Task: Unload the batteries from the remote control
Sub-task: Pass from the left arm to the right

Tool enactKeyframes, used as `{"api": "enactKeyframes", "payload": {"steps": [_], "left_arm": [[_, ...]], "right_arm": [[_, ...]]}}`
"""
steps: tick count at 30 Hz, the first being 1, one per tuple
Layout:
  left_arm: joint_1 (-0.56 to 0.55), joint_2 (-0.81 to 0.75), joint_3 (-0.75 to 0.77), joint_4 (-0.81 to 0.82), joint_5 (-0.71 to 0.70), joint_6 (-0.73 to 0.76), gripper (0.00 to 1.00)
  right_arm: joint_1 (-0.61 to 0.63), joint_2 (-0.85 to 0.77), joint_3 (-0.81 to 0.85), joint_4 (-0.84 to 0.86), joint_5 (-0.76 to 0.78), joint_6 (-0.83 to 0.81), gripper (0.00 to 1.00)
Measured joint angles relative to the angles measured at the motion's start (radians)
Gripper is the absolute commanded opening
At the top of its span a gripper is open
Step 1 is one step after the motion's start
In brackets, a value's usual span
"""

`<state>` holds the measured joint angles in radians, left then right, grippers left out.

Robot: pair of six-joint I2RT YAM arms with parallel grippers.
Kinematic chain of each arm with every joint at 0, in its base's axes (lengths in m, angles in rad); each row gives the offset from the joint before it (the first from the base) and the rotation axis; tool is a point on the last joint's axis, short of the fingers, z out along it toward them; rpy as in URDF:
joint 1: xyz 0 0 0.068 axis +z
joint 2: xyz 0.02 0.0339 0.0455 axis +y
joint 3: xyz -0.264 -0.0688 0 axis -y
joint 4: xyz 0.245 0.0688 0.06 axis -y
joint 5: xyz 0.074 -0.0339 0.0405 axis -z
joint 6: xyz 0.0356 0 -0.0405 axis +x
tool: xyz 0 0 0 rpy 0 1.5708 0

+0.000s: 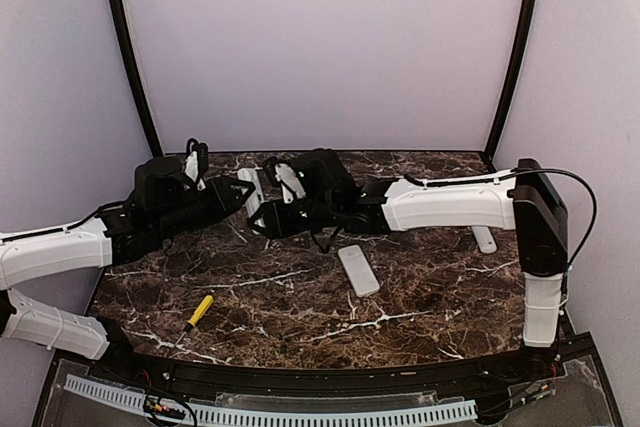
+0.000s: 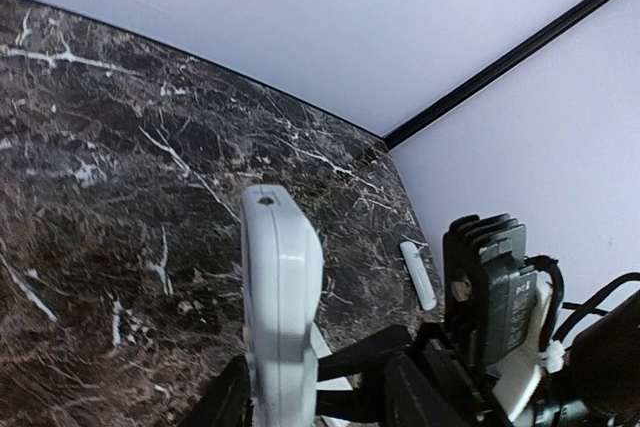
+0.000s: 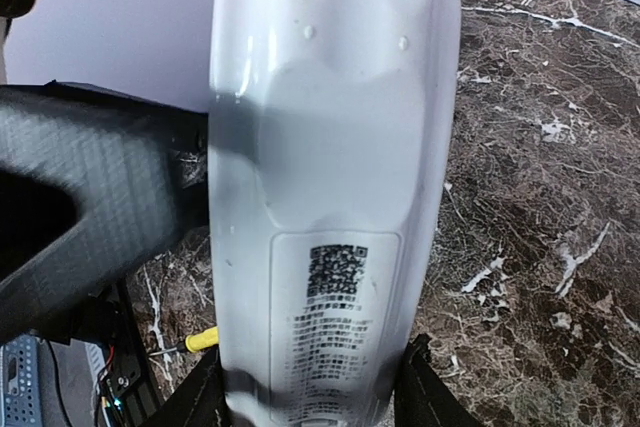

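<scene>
**Left:** the left gripper [image 2: 305, 397] is opening at the upper end of the remote [image 2: 280, 287], which stands edge-on above the fingers.

**Right of it:** the right gripper [image 3: 312, 399] is closed on the foot of the same remote [image 3: 330, 147]. The back with its printed label [image 3: 335, 277] faces the wrist camera, and the cover is apparently in place.

From above, the single white remote sits between the two grippers over the marble table [image 1: 420, 297]. The batteries appear in no view and are judged to be inside.

**Step in hand, as judged:** freeing the back cover. This is best done with one gripper bracing firmly and the other pushing along the cover's length, fingers kept off the panel.

**Pose:** the left arm is low, forearm near level, reaching inward. The right arm is upright at its base, forearm stretched level leftward.
</scene>
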<state>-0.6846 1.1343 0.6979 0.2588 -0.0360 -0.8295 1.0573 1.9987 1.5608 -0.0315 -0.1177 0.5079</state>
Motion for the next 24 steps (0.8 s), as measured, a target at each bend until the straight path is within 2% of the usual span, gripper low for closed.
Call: {"api": "enactKeyframes", "payload": {"steps": [3,7,14,20,24], "left_arm": [[-0.003,-0.009,0.021,-0.059,0.053,-0.002,0.82],[0.031,-0.011,0.090,-0.165,0.148,0.003,0.87],[0.135,0.021,0.203,-0.317,0.368,0.022,0.90],[0.144,0.094,0.291,-0.417,0.521,0.064,0.90],[0.145,0.130,0.321,-0.463,0.583,0.082,0.82]], "right_arm": [[-0.003,-0.008,-0.039,0.021,0.014,-0.025,0.24],[-0.013,-0.039,-0.103,0.030,0.037,-0.093,0.24],[-0.017,-0.142,-0.193,0.019,0.040,-0.271,0.23],[-0.008,-0.196,-0.227,-0.037,0.038,-0.401,0.23],[0.010,-0.200,-0.242,-0.070,0.047,-0.458,0.23]]}}
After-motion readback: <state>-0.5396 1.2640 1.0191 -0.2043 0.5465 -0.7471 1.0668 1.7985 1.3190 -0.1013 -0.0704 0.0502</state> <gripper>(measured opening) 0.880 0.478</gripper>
